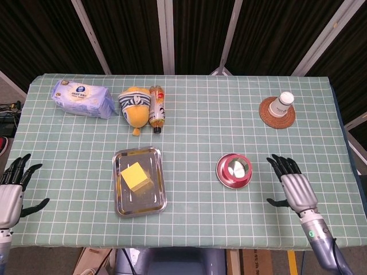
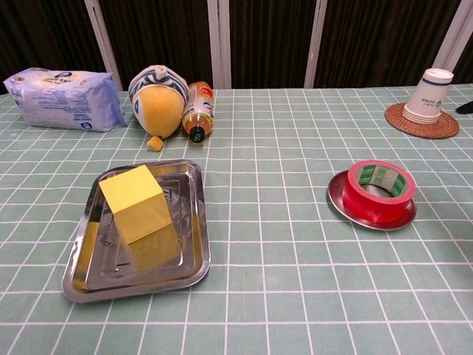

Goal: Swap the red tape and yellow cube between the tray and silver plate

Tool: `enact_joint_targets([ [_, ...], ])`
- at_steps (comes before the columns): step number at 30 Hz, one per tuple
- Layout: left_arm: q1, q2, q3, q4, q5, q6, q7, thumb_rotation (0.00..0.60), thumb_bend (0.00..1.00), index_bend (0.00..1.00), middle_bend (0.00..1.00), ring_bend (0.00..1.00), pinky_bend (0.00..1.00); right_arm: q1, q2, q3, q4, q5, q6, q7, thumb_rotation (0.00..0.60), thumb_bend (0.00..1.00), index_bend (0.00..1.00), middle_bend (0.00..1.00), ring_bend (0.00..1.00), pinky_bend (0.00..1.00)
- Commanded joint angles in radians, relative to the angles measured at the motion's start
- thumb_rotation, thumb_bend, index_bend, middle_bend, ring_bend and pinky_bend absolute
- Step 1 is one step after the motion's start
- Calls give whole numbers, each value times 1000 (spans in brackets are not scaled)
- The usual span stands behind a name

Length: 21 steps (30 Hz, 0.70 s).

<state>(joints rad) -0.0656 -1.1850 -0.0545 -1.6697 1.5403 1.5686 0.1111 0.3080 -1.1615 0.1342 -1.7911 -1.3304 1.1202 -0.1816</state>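
A yellow cube [image 1: 135, 175] [image 2: 136, 202] sits in the metal tray [image 1: 155, 197] [image 2: 194, 251] on the left half of the table. The red tape [image 1: 234, 170] [image 2: 378, 191] lies flat on the small silver plate [image 2: 337, 201] toward the right. My right hand [image 1: 294, 187] hovers open with fingers spread, a little to the right of the tape and apart from it. My left hand [image 1: 12, 188] is open at the table's near left corner, far from the tray. In the chest view only a dark fingertip [image 2: 465, 108] shows at the right edge.
At the back left lie a blue wipes pack [image 1: 82, 98] [image 2: 65, 98], a yellow plush toy [image 1: 135, 106] [image 2: 157, 105] and a bottle on its side [image 1: 157, 107] [image 2: 199, 110]. A paper cup [image 1: 281, 104] [image 2: 431, 95] stands on a woven coaster [image 1: 269, 117] at the back right.
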Motion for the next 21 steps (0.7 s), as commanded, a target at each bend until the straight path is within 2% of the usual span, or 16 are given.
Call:
enact_joint_targets([
  [1, -3, -5, -1, 2, -3, -5, 8, 600, 146, 206, 0, 0, 147, 101, -47, 47, 2, 118, -111, -100, 600, 33, 0, 0, 0, 0],
  [9, -7, -10, -13, 4, -28, -14, 17, 600, 146, 206, 0, 0, 147, 217, -122, 71, 66, 281, -217, -186, 600, 32, 0, 0, 0, 0],
  [21, -11, -21, -17, 5, -43, -21, 39, 600, 146, 206, 0, 0, 147, 324, -175, 60, 138, 421, -290, -251, 600, 32, 0, 0, 0, 0],
])
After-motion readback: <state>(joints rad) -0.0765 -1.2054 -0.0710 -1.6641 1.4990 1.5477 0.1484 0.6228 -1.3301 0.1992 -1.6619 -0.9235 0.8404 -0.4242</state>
